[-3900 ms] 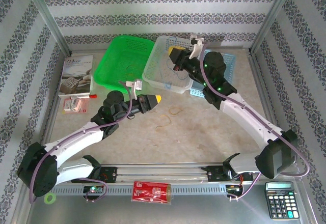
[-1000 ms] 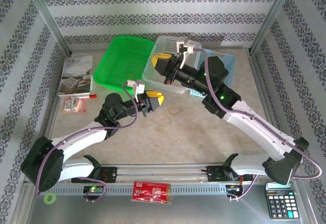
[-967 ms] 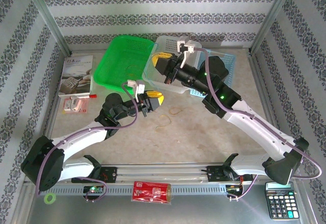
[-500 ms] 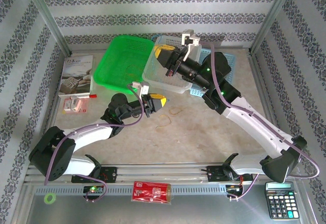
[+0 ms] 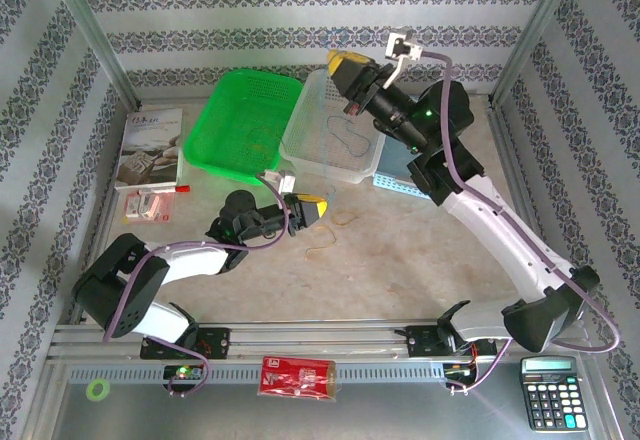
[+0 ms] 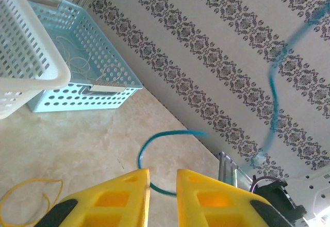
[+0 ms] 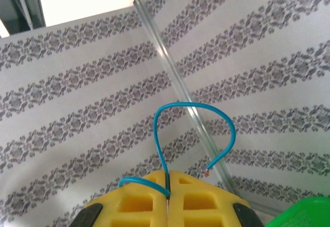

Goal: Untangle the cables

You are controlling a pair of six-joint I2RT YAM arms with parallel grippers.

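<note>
Right gripper (image 5: 347,63), upper centre of the top view, was clamped shut on the blue cable (image 7: 193,104). Left gripper (image 6: 162,178) had its jaws slightly apart, with blue cable running through the gap. Best move: close left firmly, then separate slowly and watch for snags.

Light: bright, even, from overhead.
Glare: white blowout, upper left of right wrist view.
Blur: thin teal cable (image 6: 271,98) smeared, right side, left wrist view.
</note>
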